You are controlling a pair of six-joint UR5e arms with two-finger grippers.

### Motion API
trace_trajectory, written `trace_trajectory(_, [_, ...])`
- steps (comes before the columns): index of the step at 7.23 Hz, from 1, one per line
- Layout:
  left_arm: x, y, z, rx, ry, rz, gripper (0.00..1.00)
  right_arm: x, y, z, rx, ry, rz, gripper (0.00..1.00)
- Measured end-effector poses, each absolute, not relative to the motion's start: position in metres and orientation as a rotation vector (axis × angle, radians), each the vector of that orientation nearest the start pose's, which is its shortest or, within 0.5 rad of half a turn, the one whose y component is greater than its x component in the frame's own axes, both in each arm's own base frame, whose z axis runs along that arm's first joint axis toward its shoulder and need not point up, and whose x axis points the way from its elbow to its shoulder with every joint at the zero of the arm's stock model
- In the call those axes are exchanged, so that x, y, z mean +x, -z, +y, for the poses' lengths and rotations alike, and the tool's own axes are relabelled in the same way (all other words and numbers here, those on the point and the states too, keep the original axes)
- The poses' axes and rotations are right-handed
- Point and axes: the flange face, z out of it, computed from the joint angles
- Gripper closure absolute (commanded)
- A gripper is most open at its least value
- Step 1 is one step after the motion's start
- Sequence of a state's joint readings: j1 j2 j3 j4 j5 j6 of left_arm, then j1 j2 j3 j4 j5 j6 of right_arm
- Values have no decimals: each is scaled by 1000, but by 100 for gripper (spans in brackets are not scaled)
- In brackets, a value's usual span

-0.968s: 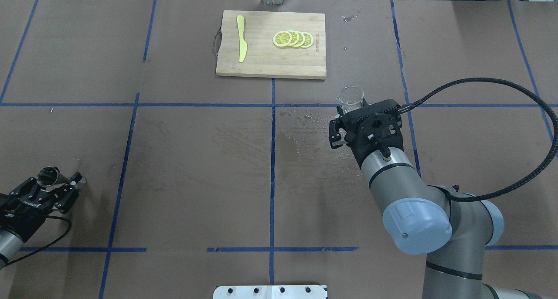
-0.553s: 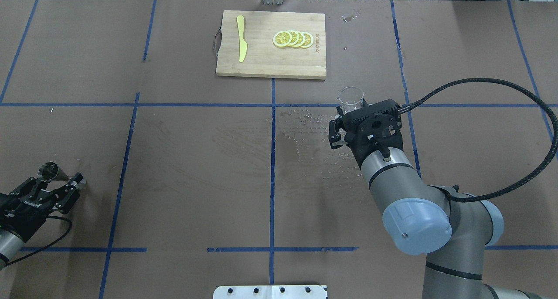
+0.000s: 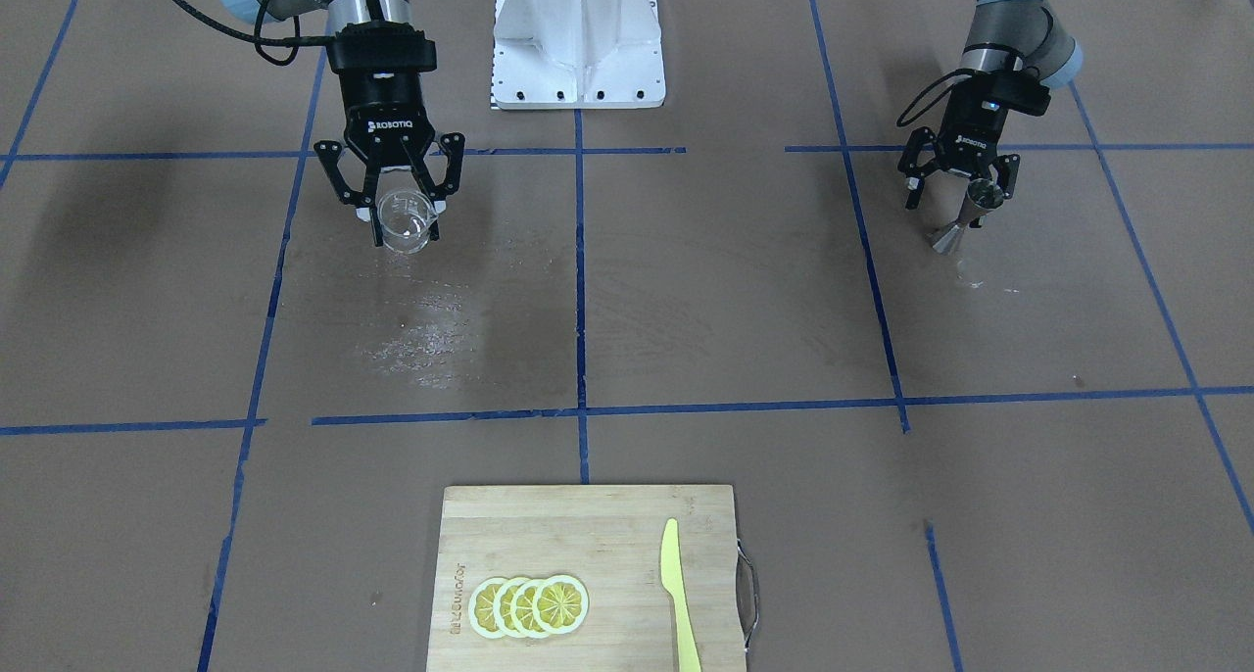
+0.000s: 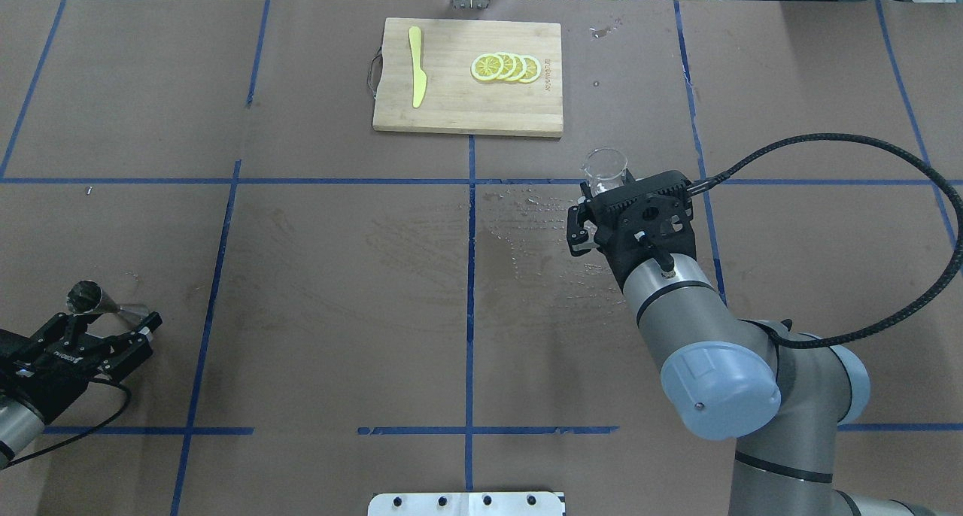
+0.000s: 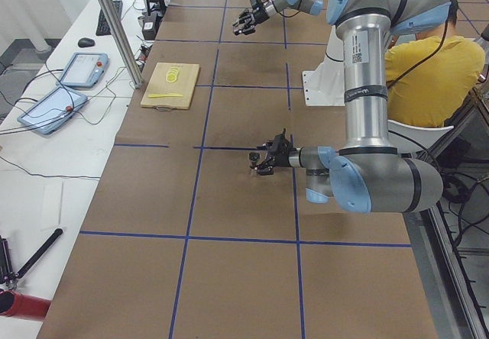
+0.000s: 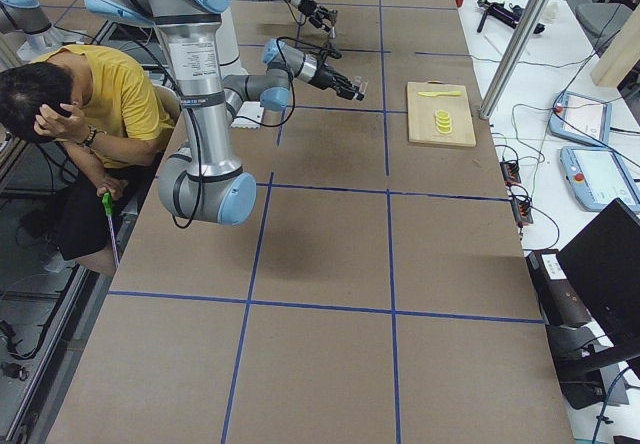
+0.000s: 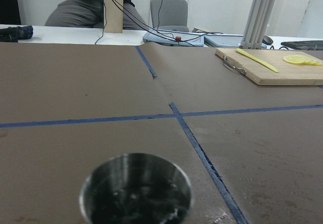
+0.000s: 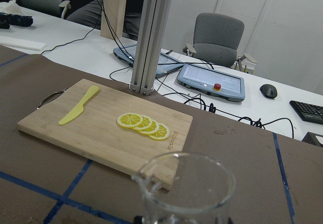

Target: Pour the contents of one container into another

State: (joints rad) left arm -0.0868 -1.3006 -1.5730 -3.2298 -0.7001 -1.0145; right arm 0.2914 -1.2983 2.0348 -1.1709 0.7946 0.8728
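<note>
While the right tool (image 3: 406, 225) is clamping the glass cup (image 4: 606, 168) beside a wet patch (image 4: 527, 234) on the bench (image 4: 338, 313), the left tool (image 4: 113, 320) is sitting with fingers apart; the steel jigger (image 3: 964, 218) is standing upright, unheld, between those fingertips near the bench's left end

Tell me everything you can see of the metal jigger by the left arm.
The jigger is a small silvery-grey metal hourglass, two cones joined at a narrow waist. It stands upright on the brown table, one cone as its base and the other open upward. The left wrist view shows a dark inside with a few wet glints. The open left gripper flanks its upper cone. I cannot tell whether a finger touches it.
</note>
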Motion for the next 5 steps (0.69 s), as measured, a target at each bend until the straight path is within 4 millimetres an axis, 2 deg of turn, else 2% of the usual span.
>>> trace_trajectory(1, [320,-592,-235,1039,176,999,0,-431,-248,-341,1108,-90,-615,100])
trace_trajectory(3, [294,-602,-228,993,114,987,0,-429,-244,-341,1110,-95,-622,100])
trace_trajectory(5, [280,-608,-225,967,81,978,0,-427,-241,-340,1113,-100,-630,100])
